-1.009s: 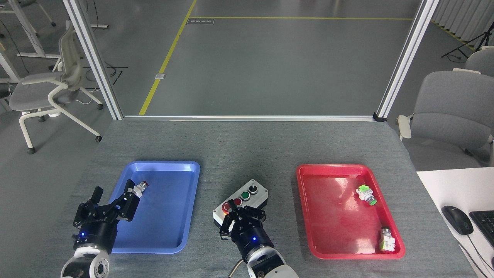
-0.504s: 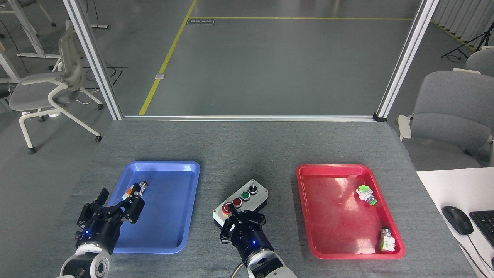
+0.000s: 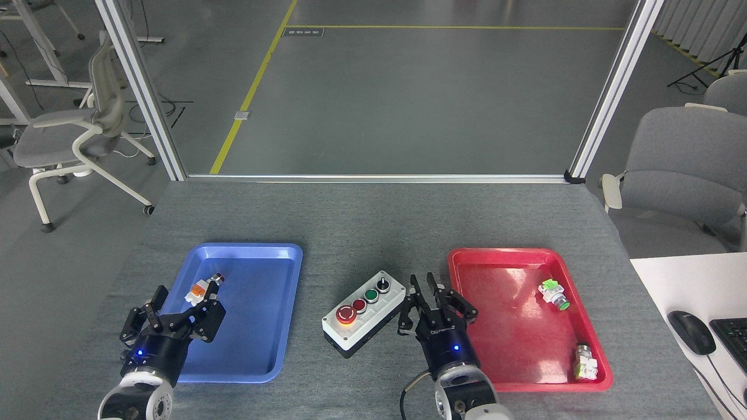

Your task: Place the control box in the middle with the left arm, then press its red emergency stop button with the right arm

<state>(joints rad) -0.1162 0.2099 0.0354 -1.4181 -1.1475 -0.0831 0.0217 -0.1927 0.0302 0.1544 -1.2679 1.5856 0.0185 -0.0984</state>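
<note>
The control box (image 3: 364, 313) lies at an angle on the grey cloth (image 3: 373, 227) between the two trays, all four controls showing. Its big red emergency stop button (image 3: 346, 314) sits at the near left end, uncovered. My right gripper (image 3: 433, 299) is just right of the box, over the red tray's left rim, claws apart and empty. Low on the left, my left gripper (image 3: 175, 306) hangs over the blue tray's left edge, open and holding nothing.
A blue tray (image 3: 280, 326) on the left holds a small orange-and-white pushbutton (image 3: 204, 287). A red tray (image 3: 513, 350) on the right holds two small pushbuttons (image 3: 554, 294) (image 3: 585, 361). A white desk with a mouse (image 3: 691, 331) borders the right side.
My right gripper has lifted off the emergency stop button and swung right to the red tray's edge, uncovering the button. My left gripper has barely moved.
</note>
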